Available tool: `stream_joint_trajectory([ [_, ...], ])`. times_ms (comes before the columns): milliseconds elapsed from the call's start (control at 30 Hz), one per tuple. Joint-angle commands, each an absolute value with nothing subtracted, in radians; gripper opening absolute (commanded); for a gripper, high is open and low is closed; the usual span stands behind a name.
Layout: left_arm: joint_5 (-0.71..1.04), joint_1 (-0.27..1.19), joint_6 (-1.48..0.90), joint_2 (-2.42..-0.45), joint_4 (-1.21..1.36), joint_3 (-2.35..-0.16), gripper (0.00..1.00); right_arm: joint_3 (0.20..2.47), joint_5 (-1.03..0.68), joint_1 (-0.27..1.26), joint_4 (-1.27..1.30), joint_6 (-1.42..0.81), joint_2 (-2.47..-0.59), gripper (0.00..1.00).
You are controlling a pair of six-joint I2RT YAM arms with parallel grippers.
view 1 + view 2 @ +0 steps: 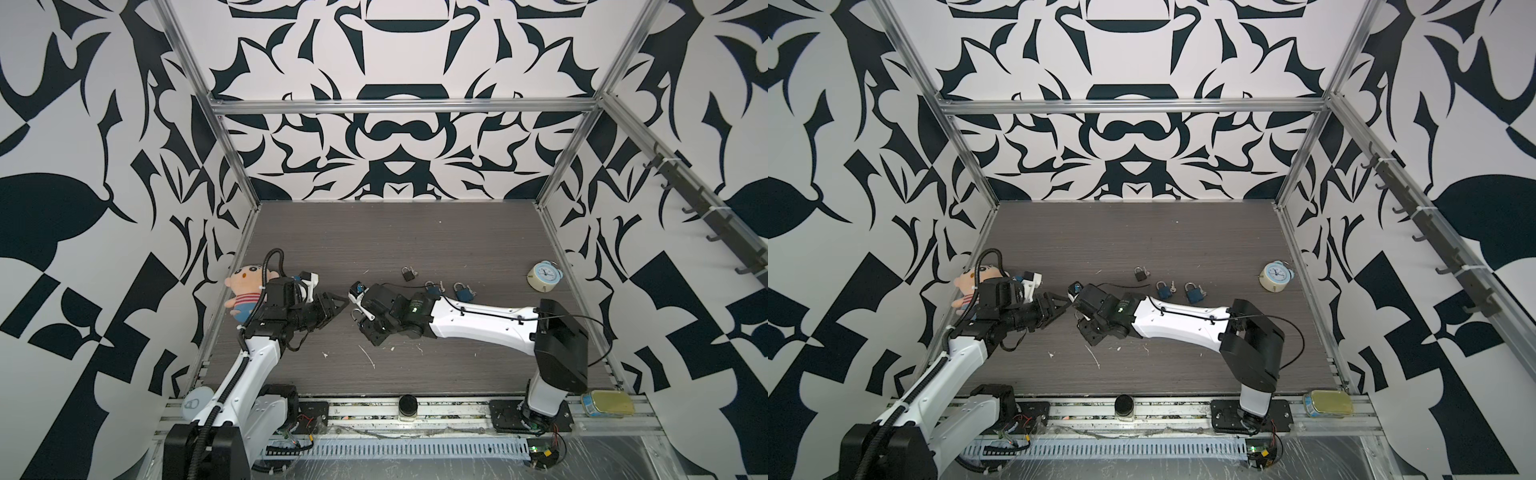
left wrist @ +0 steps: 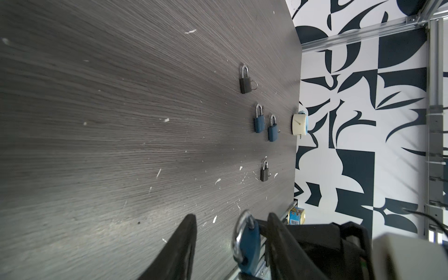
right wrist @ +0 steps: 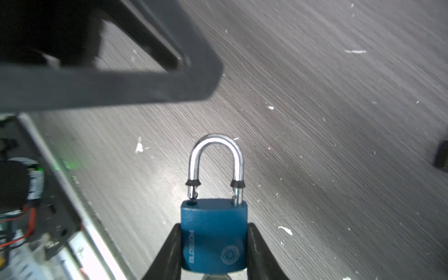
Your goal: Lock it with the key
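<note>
My right gripper (image 3: 214, 226) is shut on the body of a blue padlock (image 3: 214, 242) and holds it above the table. The silver shackle (image 3: 215, 155) is raised, one leg clear of the body. A sliver of grey metal (image 3: 213, 276) shows under the body; I cannot tell if it is the key. My left gripper (image 2: 231, 215) is open, a finger on either side of that padlock (image 2: 247, 242), which sits nearer one finger (image 2: 278, 237). In both top views the two grippers (image 1: 338, 305) (image 1: 359, 309) meet tip to tip at mid-table.
On the table lie a black padlock (image 1: 408, 273) and two blue ones (image 1: 432, 289) (image 1: 464, 292); another dark padlock (image 2: 264, 172) shows in the left wrist view. A clock (image 1: 544, 275) stands at the right, a plush doll (image 1: 245, 291) at the left, a tin (image 1: 609, 403) and a jar (image 1: 407, 407) on the front rail.
</note>
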State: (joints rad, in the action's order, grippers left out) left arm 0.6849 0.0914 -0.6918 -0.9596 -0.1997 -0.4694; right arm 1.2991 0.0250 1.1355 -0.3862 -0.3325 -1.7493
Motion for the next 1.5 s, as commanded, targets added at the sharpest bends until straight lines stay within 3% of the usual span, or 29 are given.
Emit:
stream_joint_trajectory([
  [0,0.749,0.124,-0.688,-0.970,-0.144,-0.495,0.47,1.269,-0.029,1.127,-0.347,-0.330,-1.708,0.00],
  [300,0.755,0.205,-0.693,-0.983,-0.107,-0.508,0.43,1.235,-0.086,1.090,-0.314,-0.367,-1.677,0.00],
  [800,0.730,0.233,-0.709,-1.034,-0.082,-0.505,0.46,1.192,-0.134,1.052,-0.263,-0.405,-1.640,0.00],
  [1100,0.718,0.276,-0.715,-1.076,-0.048,-0.512,0.40,1.180,-0.143,1.038,-0.247,-0.423,-1.622,0.00],
  [1467,0.705,0.279,-0.721,-1.088,-0.034,-0.512,0.46,1.172,-0.159,1.034,-0.235,-0.436,-1.610,0.00],
])
